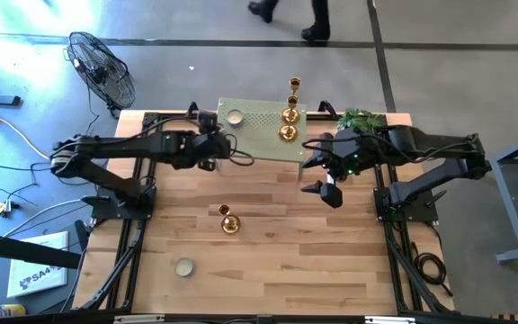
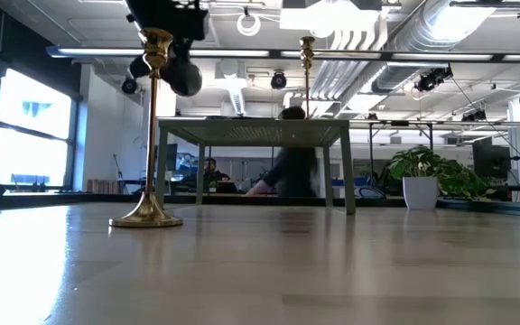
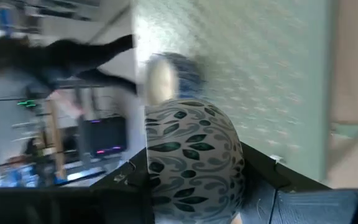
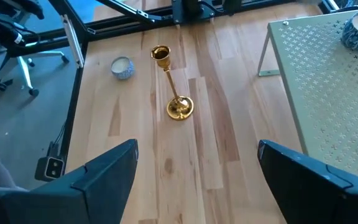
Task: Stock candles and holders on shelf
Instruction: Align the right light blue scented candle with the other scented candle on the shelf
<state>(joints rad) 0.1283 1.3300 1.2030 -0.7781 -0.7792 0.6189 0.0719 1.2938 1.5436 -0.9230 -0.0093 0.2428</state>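
Observation:
The pale green shelf (image 1: 259,135) stands at the table's far middle. On it are two gold holders (image 1: 289,114) toward its right end and one candle (image 1: 235,117) in a leaf-patterned cup toward its left. A taller holder (image 1: 229,220) stands on its round base on the wood, and another candle (image 1: 183,267) sits nearer the front. My left gripper (image 1: 216,144) is at the shelf's left end, shut on a third candle (image 3: 191,155). My right gripper (image 1: 317,175) hangs open by the shelf's near right corner, with nothing between its fingers (image 4: 197,155). My left gripper pinches the candle's patterned cup wall (image 3: 166,180) between its two fingers (image 3: 126,193), one on either side. The fingers slant down toward the shelf from the table's left. The candle is lifted, with the shelf top and the other candle (image 3: 163,78) beyond it.
A potted plant (image 1: 362,119) sits at the far right corner beside the shelf. A floor fan (image 1: 102,63) stands off the table's far left. A person walks past beyond the far edge (image 1: 290,13). Bare wood lies between the shelf and the standing holder.

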